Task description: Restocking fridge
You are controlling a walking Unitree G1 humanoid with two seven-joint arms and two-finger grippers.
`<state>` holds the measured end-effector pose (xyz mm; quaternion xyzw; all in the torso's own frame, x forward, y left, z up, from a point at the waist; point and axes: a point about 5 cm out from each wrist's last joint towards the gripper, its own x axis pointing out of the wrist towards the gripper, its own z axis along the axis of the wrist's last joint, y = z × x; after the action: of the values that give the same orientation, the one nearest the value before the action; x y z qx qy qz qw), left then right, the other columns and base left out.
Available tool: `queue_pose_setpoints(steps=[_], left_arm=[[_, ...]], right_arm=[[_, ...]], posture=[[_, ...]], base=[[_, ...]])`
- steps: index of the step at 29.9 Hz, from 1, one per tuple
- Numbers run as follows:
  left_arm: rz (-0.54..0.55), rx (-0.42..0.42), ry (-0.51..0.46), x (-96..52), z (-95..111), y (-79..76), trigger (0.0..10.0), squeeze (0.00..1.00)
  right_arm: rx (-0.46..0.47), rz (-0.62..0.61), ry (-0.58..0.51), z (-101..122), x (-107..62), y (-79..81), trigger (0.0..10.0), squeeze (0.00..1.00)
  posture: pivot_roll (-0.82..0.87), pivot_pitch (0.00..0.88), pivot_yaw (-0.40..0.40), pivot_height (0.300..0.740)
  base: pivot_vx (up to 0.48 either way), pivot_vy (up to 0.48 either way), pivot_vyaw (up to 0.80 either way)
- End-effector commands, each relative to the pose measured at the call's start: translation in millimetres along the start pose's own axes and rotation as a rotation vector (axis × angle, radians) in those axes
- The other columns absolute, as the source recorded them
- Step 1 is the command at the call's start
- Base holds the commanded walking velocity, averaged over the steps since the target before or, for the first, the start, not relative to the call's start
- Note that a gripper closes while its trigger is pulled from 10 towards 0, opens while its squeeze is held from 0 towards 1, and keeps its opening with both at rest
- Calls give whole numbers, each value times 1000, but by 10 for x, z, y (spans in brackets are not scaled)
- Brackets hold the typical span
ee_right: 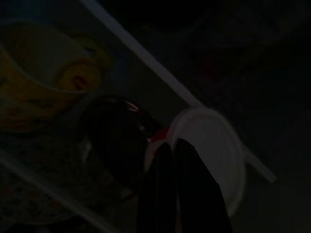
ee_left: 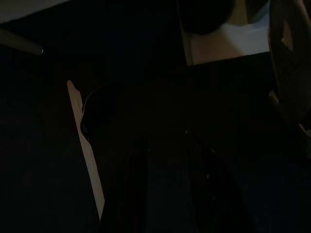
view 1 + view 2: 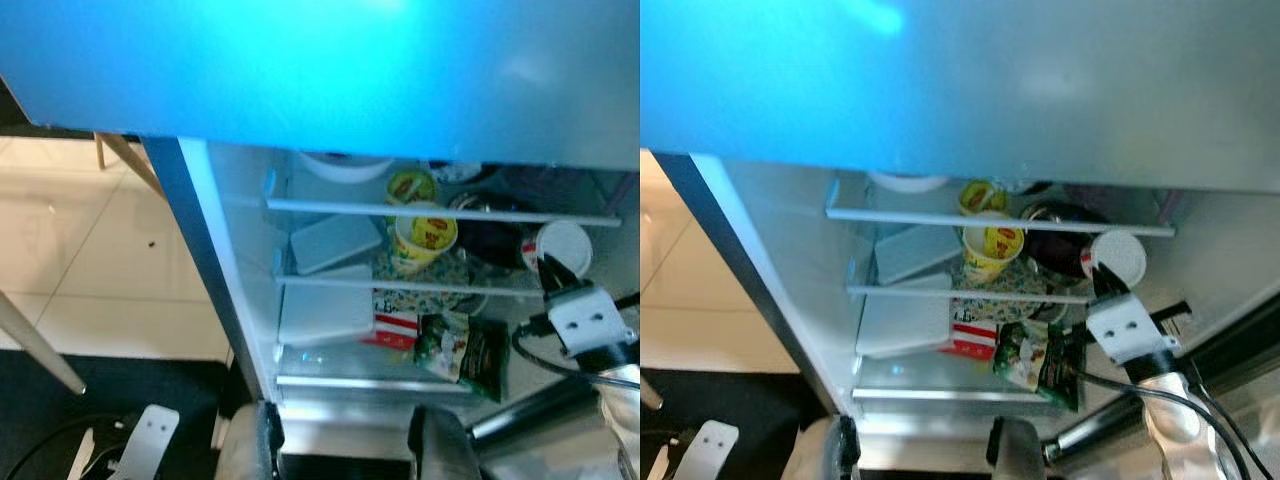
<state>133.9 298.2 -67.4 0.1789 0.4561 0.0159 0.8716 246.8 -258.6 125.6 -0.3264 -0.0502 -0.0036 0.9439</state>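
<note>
Many foods already sit in the fridge (image 3: 240,260). My right hand (image 3: 548,270) reaches in at the white-lidded cup (image 3: 563,245) on the middle shelf; I can't tell if it's gripping. More may remain.

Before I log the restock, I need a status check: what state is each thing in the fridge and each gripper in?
Fridge: door open.
White-lidded cup: lid on, at the right gripper.
Yellow cup: upright on the middle shelf.
Green packet: lying on the lower shelf.
White box: closed, lying tilted.
Left gripper: hanging idle in the dark.
</note>
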Motion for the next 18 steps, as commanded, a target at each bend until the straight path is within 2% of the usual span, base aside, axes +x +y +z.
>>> queue_pose_setpoints(steps=[1,4,9,14,18], left_arm=[[2,5,31,-33,-90,44,10000,298],[9,3,26,-40,-98,58,10000,298],[18,-1,28,-47,-112,67,10000,302],[21,-2,30,-48,-116,71,10000,298],[20,2,33,-50,-122,73,10000,302]], right_arm=[[14,20,56,-84,8,86,10000,0],[12,31,148,-163,225,214,10000,0],[42,43,237,-275,338,281,10000,0],[48,59,250,-294,373,319,10000,0],[37,36,211,-257,447,292,10000,0]], posture=[[13,104,-38,530],[32,103,-32,530],[49,104,-30,530],[49,104,-30,530],[58,104,-32,530]], base=[[0,0,0],[0,0,0],[0,0,0],[0,0,0],[0,0,0]])
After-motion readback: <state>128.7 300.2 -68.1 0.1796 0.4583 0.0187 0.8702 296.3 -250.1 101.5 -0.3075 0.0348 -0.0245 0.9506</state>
